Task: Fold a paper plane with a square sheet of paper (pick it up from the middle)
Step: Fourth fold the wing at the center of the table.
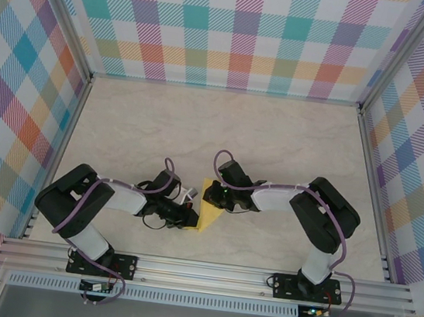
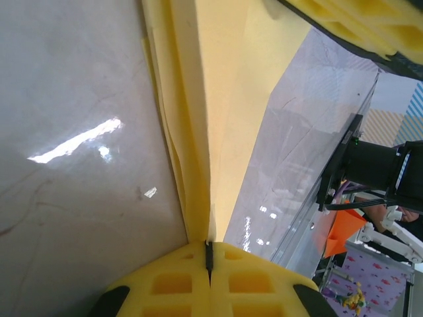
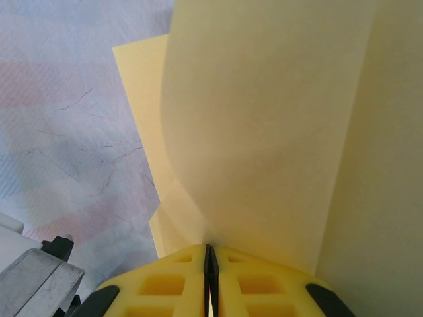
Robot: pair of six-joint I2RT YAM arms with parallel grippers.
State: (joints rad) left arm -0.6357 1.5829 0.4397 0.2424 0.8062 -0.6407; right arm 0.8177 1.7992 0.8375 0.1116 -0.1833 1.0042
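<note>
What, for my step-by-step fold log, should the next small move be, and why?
Probably the left gripper should open and shift along the fold to pinch it again, while the right stays still. Both grippers have the square sheet of paper between their jaws; the flap bows in a soft curve, uncreased, while the left gripper pinches layered edges.

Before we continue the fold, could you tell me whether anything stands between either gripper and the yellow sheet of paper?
Nothing visible does. The left gripper is shut on the sheet of paper, folded layers running out from its closed jaws, and the right gripper is slightly open with the sheet between its jaws.
</note>
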